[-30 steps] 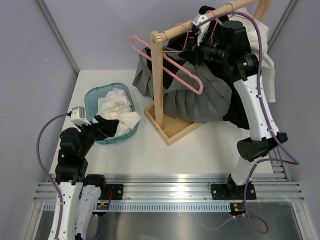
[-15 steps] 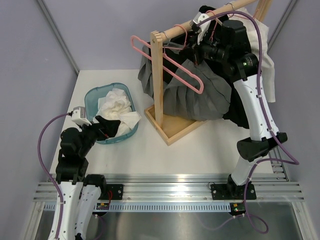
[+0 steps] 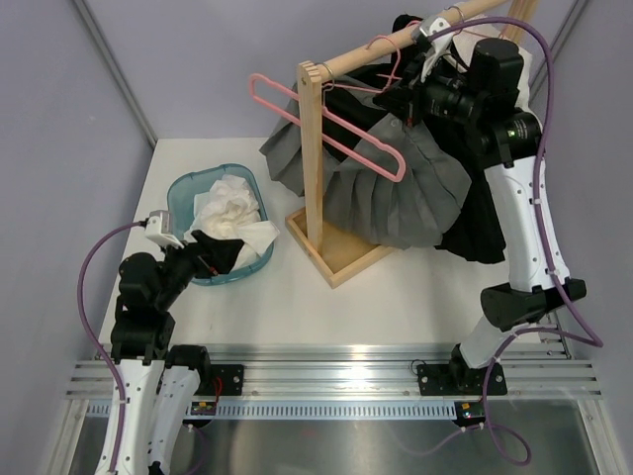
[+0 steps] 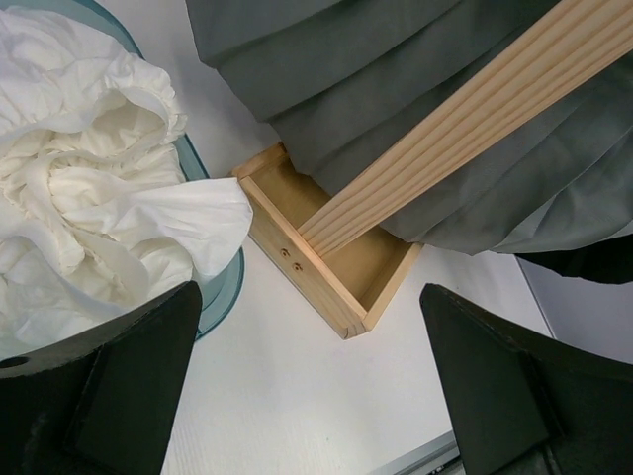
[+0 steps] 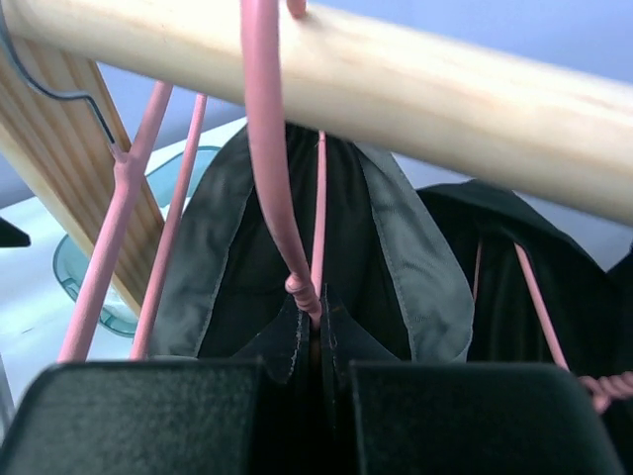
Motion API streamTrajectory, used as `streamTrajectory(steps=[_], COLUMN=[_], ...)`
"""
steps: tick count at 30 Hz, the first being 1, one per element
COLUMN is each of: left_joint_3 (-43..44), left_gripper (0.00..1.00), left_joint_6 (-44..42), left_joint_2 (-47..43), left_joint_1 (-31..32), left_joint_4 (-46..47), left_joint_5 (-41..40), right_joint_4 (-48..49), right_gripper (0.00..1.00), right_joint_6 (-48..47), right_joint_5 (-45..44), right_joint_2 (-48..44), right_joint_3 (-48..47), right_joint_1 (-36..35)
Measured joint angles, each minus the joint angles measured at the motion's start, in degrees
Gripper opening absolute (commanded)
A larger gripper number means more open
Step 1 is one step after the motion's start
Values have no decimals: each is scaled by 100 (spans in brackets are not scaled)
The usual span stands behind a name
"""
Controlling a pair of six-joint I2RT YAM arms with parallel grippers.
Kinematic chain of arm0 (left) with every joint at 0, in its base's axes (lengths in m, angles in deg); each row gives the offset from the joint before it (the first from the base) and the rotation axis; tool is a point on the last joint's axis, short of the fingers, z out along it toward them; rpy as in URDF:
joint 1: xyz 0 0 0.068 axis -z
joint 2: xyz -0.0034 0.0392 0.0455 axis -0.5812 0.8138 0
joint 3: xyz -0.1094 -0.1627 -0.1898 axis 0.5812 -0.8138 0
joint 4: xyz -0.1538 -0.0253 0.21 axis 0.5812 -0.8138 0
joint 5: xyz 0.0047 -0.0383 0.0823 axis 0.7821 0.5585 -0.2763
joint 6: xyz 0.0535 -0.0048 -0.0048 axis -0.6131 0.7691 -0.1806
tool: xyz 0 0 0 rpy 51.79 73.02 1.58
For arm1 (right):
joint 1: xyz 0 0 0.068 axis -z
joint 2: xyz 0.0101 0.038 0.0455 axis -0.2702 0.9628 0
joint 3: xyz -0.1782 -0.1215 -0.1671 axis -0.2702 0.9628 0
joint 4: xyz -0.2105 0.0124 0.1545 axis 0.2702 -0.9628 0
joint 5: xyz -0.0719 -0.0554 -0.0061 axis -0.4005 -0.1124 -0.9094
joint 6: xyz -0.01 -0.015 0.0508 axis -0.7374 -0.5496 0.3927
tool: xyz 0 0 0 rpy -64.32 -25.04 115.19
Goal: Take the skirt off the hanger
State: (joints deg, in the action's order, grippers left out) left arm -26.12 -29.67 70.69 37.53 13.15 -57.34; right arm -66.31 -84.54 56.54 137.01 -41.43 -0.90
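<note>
Grey skirt, soft pleated fabric with a flat waistband, hangs on a thin pink wire hanger hooked over the pale wooden rail. The right gripper reaches up high, fingers pinched tight on the hanger's twisted neck. The left gripper sits low, spread wide and holding nothing, beside the teal basin of crumpled white cloth.
</note>
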Motion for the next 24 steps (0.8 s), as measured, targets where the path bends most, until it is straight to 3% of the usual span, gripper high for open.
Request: streamTrajectory(steps=[10, 19, 24], left_joint_3=[-140, -334, -472], left_gripper=[97, 96, 95], left_joint_6=[44, 258, 435], left_joint_2=[46, 367, 713], left_joint_1=[0, 33, 444], left_joint_4=[313, 638, 741], left_joint_5=[490, 957, 933], right_joint_4=[125, -623, -1113], right_gripper=[0, 0, 0], right_joint_6=[-151, -820, -1198], right_joint_5=[822, 1032, 1012], right_joint_2=[-1237, -2380, -2721], right_joint_3=[2055, 4166, 4992], right_joint_1=[756, 1357, 1617])
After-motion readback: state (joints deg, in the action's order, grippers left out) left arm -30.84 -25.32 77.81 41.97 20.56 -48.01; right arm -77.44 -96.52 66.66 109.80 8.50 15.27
